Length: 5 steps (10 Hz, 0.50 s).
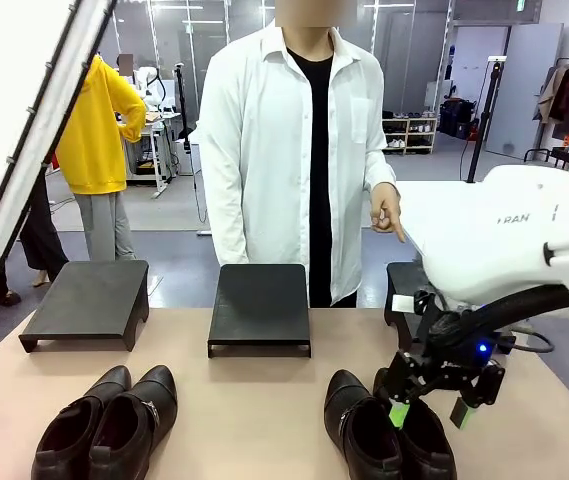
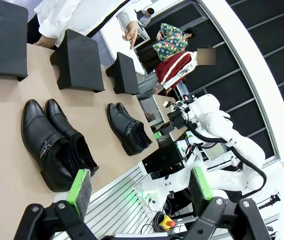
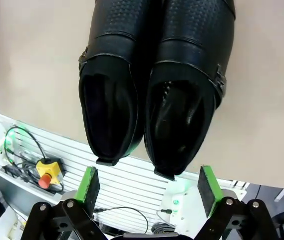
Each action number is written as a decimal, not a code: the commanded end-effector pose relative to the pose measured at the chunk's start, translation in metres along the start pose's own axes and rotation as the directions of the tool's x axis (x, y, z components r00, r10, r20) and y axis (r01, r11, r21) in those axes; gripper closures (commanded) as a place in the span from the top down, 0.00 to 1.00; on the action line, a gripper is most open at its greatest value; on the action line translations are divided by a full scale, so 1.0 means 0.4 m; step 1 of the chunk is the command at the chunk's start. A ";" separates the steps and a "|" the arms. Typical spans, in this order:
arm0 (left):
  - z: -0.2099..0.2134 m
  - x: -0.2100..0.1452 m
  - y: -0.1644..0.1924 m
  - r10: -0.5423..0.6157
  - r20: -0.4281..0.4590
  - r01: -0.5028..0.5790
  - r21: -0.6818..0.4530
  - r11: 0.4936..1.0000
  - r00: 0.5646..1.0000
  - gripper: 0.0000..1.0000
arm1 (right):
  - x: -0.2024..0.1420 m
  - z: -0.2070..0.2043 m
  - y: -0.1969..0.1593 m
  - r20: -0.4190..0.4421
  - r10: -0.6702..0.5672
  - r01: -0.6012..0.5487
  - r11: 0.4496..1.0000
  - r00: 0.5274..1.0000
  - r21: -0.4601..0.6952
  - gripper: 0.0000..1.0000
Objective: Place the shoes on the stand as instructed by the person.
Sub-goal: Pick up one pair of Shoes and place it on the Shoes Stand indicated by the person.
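Two pairs of black glossy shoes stand near my edge of the table: a higher-cut left pair (image 1: 106,425) (image 2: 57,142) and a right pair (image 1: 384,435) (image 2: 128,128) (image 3: 151,95). My right gripper (image 1: 429,412) (image 3: 149,187) hovers open just above the heels of the right pair, touching nothing. My left gripper (image 2: 142,187) is open and empty, well back from the left pair. The person (image 1: 294,150) stands at the far side, and their hand (image 1: 386,212) (image 2: 130,32) points down at the right stand (image 1: 404,285) (image 2: 124,72), which my right arm partly hides.
A left stand (image 1: 89,300) (image 2: 2,35) and a middle stand (image 1: 260,305) (image 2: 79,60), both low black platforms, sit bare along the table's far edge. Bare tabletop (image 1: 254,410) lies between the two shoe pairs. The table's near edge runs right behind the shoe heels.
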<state>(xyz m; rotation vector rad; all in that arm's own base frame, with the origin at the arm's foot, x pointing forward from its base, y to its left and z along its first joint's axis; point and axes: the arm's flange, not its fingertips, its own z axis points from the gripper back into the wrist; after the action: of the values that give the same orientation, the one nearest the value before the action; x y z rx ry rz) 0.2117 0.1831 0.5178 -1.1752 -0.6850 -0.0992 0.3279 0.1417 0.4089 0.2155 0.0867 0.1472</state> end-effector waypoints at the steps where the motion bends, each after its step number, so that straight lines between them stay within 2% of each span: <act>1: 0.005 0.007 -0.003 -0.024 0.003 0.024 -0.019 1.000 1.000 1.00 | 0.012 -0.038 0.029 0.021 -0.031 0.033 0.998 0.999 -0.058 1.00; 5: 0.005 0.007 -0.003 -0.024 0.003 0.024 -0.019 1.000 1.000 1.00 | 0.035 -0.090 0.071 0.067 -0.064 0.070 0.993 0.996 -0.090 1.00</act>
<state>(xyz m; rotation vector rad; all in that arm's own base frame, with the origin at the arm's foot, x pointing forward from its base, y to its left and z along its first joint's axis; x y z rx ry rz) 0.2117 0.1831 0.5177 -1.1756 -0.6848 -0.0994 0.3352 0.1692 0.3896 0.1631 0.0441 0.1153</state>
